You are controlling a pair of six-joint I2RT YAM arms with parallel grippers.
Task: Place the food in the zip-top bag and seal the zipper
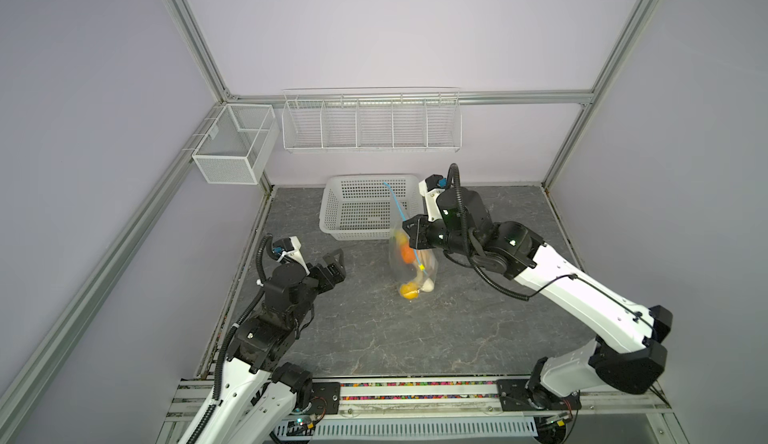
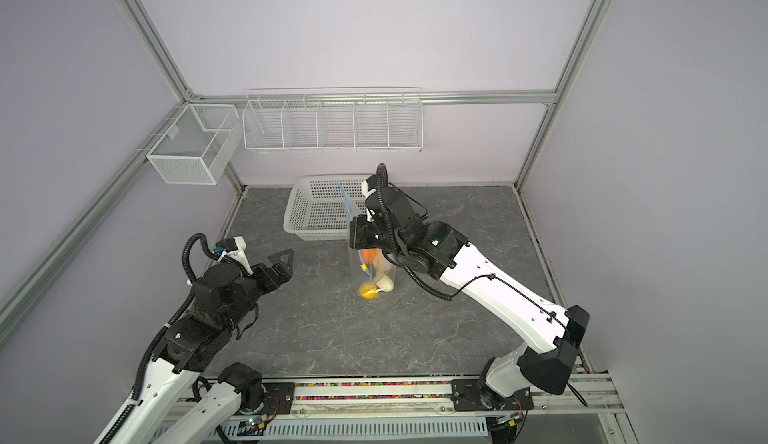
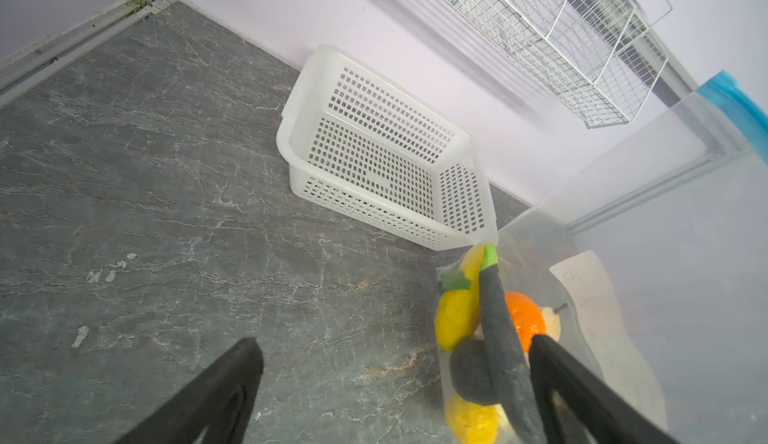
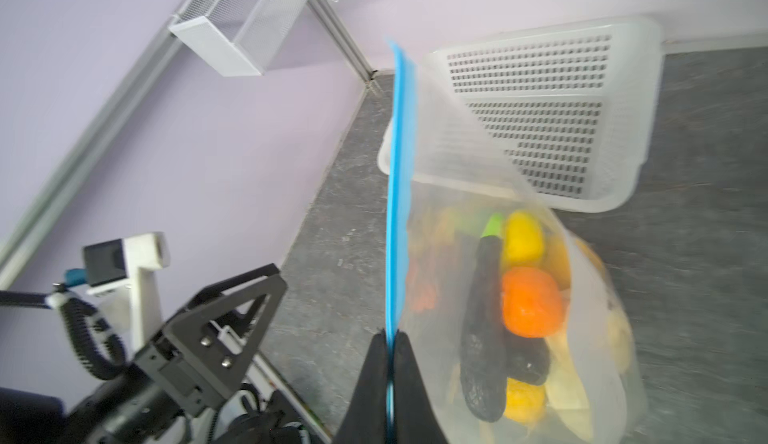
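Blue zipper (image 4: 397,171) of the clear bag (image 4: 478,163) is pinched by the clenched right fingers (image 4: 379,363), and its long axis runs away from them, nearly upright. The food (image 4: 530,300) is kept inside the bag, low near the bench (image 1: 415,338). The left fingers (image 1: 334,263) are spread, empty, near the bag.

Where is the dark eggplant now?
In the right wrist view the eggplant lies inside the clear zip-top bag beside the orange, just in front of the white basket; the right gripper pinches the bag's blue zipper.
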